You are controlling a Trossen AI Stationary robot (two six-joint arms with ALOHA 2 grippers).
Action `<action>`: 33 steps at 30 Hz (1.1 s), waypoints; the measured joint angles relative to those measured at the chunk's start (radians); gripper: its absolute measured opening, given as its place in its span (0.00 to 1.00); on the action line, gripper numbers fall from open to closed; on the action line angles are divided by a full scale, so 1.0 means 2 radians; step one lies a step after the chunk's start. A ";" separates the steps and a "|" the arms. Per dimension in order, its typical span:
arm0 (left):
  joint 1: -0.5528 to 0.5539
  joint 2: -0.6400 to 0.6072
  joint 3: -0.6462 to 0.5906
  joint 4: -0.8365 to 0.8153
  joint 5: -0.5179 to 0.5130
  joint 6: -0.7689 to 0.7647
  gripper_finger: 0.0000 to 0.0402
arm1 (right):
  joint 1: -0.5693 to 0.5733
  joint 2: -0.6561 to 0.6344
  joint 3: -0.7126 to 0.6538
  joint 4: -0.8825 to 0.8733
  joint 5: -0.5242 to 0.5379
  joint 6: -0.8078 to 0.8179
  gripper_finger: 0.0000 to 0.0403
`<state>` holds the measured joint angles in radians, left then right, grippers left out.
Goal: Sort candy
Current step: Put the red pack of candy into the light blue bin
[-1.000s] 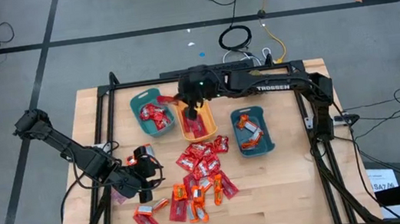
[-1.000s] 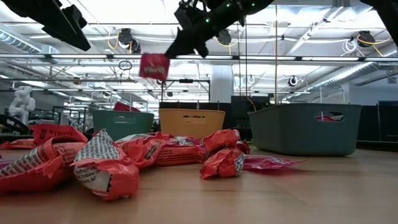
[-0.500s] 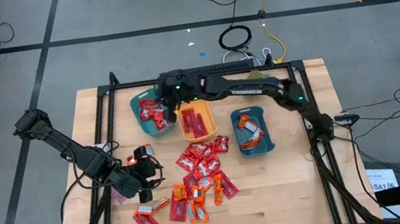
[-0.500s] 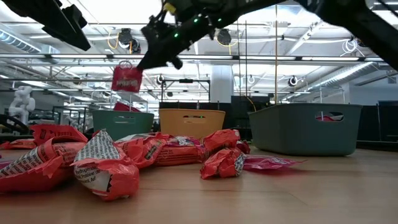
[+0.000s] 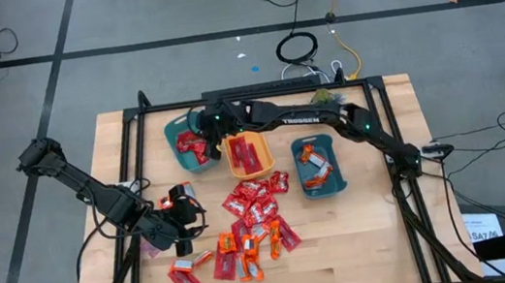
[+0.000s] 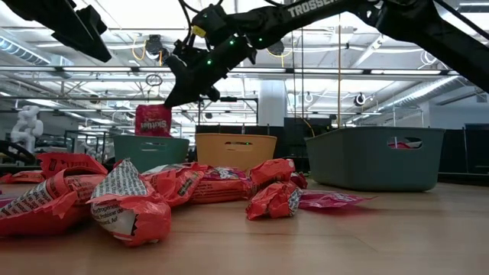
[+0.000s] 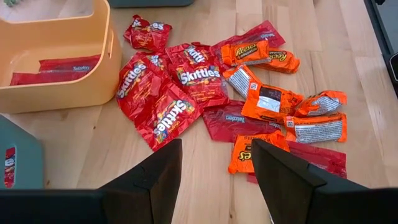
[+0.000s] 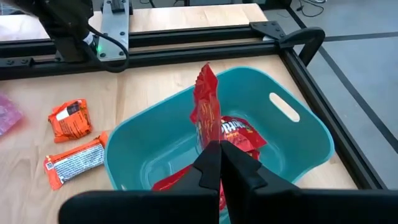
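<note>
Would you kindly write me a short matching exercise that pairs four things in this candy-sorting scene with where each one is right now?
Things:
1. right gripper
2. left gripper
3. orange bin
4. red candy pile

Places:
A. on bare wood, in front of the bins
B. over the left teal bin, shut on a red candy packet
C. between the two teal bins
D. at the table's left, beside the pile

Pairs: 1-B, 2-D, 3-C, 4-A
</note>
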<state>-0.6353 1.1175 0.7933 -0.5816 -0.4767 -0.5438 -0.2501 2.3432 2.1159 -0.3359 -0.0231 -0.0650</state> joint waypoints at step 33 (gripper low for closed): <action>0.000 0.000 0.000 0.017 0.000 -0.001 0.51 | -0.004 -0.027 0.000 -0.033 0.073 0.042 0.12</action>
<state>-0.6353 1.1172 0.7933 -0.5469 -0.4763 -0.5449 -0.2573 2.2889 2.1159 -0.4017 0.1221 0.0185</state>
